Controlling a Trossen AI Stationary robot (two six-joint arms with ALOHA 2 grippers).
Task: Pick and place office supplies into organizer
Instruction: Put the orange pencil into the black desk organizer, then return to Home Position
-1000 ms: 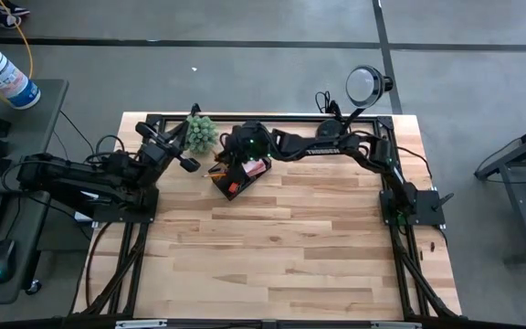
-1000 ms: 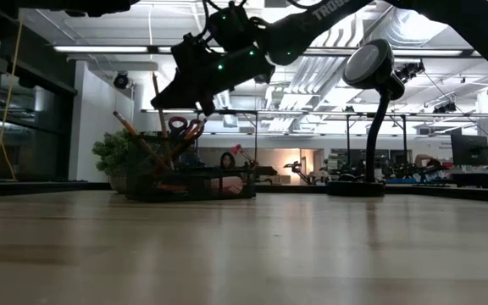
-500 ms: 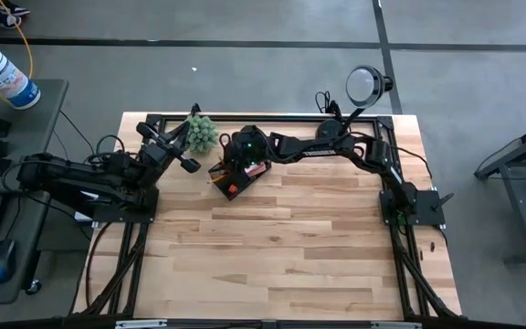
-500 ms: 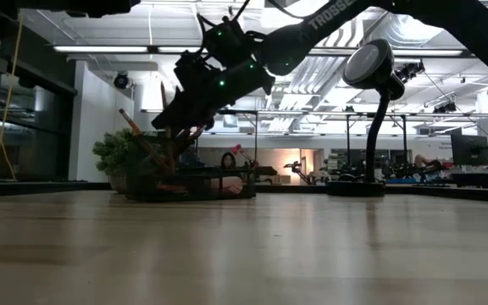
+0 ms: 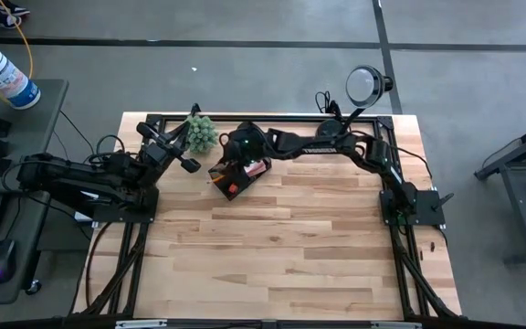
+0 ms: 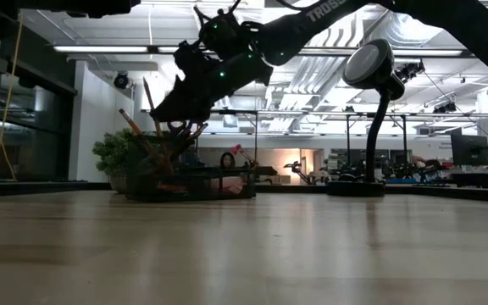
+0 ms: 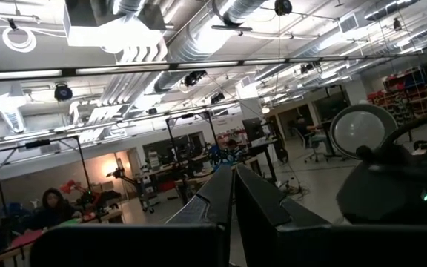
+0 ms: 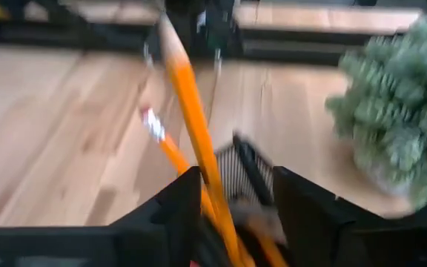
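Note:
The black organizer [image 5: 238,174] stands at the table's far edge, left of the middle, beside a green plant [image 5: 201,132]. Pencils, red-handled scissors [image 6: 177,127], a pink pad [image 5: 257,168] and a red-orange block [image 5: 233,189] are in it. My right gripper [image 8: 236,196] hovers open just above it, tipped downward. An orange pencil [image 8: 195,126] stands slanting in the organizer between its two fingers, and a second pencil [image 8: 161,144] leans beside it. My left gripper [image 5: 192,165] waits shut, left of the organizer, raised off the table. My right gripper has its open fingers on either side of the orange pencil's shaft [image 8: 212,189], which runs close along one finger [image 8: 187,196]. I cannot tell whether that finger touches it. The pencil's lower end is inside the organizer.
A black round-headed lamp [image 5: 365,84] stands at the far right corner, with its base [image 6: 356,188] on the table. The near part of the wooden table [image 5: 281,256] is bare. A black frame [image 5: 272,119] runs along the far edge.
My right gripper has tipped further down over the organizer and rolled a little. The pencil that hung at its fingertips now leans in the organizer, with its top up and to the left of the fingers in the low view.

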